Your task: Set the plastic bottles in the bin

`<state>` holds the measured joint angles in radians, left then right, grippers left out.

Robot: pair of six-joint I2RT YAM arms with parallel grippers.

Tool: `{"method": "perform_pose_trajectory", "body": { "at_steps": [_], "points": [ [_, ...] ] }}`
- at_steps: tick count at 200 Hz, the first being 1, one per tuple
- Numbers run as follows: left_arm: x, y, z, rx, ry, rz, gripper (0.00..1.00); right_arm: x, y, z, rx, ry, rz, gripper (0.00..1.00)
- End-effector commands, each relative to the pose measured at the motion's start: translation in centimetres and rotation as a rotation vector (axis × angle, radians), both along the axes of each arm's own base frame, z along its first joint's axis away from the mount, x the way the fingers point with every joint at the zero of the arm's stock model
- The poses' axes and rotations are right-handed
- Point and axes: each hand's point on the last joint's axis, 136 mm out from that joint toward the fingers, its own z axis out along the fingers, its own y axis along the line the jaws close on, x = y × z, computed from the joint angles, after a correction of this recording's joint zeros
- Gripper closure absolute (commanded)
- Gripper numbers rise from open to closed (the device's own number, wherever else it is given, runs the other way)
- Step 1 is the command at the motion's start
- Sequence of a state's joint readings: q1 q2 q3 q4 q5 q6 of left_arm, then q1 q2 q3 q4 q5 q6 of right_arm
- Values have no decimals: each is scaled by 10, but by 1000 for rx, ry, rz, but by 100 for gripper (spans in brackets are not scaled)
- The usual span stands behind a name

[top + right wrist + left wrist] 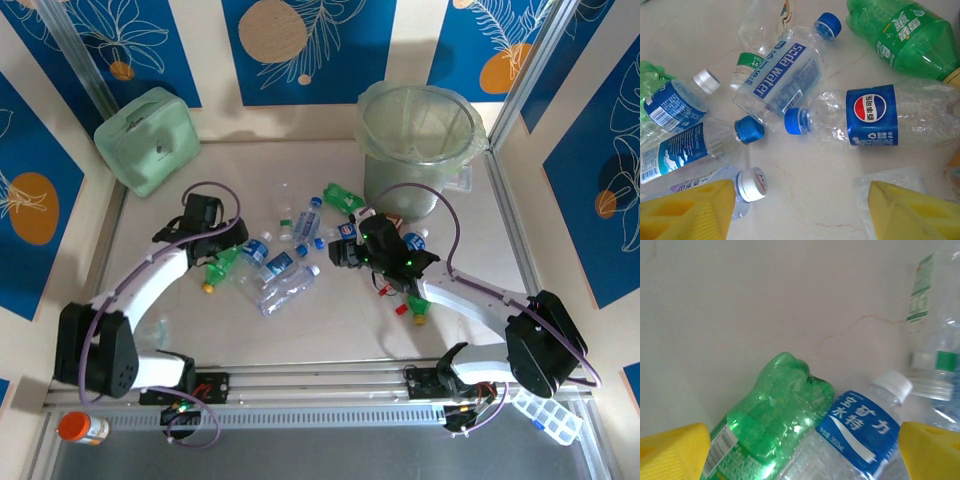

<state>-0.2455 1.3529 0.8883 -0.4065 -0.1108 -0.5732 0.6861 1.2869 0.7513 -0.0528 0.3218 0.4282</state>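
Several crushed plastic bottles (285, 270) lie scattered mid-table. The bin (420, 135), a pale-green bucket lined with a clear bag, stands at the back right. My left gripper (228, 248) is open wide, low over a green bottle (770, 425) and a clear bottle with a blue label (860, 427); both lie between its yellow fingers (675, 452). My right gripper (338, 252) is open above bare table (805, 200), with a white-capped bottle (752, 185) beside its left finger. A Pepsi bottle (872, 117) and a soda water bottle (782, 72) lie just beyond it.
A mint-green case (150, 140) leans in the back left corner. An orange-capped jar (80, 428) and a clear compartment box (545, 415) sit below the front rail. Another green bottle (418, 308) lies under the right arm. Walls close in both sides.
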Motion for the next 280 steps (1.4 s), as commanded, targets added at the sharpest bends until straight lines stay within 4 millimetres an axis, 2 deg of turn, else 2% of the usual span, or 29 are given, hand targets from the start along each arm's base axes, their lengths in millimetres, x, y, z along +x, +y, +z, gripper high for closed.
{"method": "perform_pose_trajectory", "body": {
  "at_steps": [1, 47, 66, 90, 116, 136, 165, 189, 210, 226, 245, 280],
  "points": [
    [5, 2, -18, -17, 37, -6, 1, 1, 7, 15, 56, 0, 13, 29],
    [-1, 18, -53, -57, 68, 68, 1, 0, 10, 14, 68, 14, 23, 29],
    [0, 25, -61, -95, 63, 94, 2, 0, 12, 13, 68, 18, 34, 29],
    [3, 24, -68, -123, 67, 91, 7, -1, 15, 12, 65, 22, 46, 28],
    [6, 23, -73, -141, 66, 95, 16, 0, 16, 10, 59, 24, 43, 28],
    [9, 18, -72, -168, 53, 89, 27, 1, 17, 7, 56, 33, 46, 28],
    [12, 22, -64, -151, 32, 99, 43, 1, 21, 5, 50, 38, 53, 28],
    [13, 28, -42, -124, -21, 104, 52, 1, 22, 5, 55, 39, 54, 28],
    [14, 30, 6, -136, -173, 102, 53, -2, 22, 8, 85, 45, 59, 28],
    [14, 19, 44, -196, -312, 56, 52, -4, 24, 10, 120, 53, 71, 28],
    [14, -12, 81, -348, -447, -64, 50, -10, 32, 18, 200, 53, 118, 28],
    [-1, -91, 122, -734, -588, -375, 49, -31, 44, 53, 503, 43, 292, 25]
  ]
}}
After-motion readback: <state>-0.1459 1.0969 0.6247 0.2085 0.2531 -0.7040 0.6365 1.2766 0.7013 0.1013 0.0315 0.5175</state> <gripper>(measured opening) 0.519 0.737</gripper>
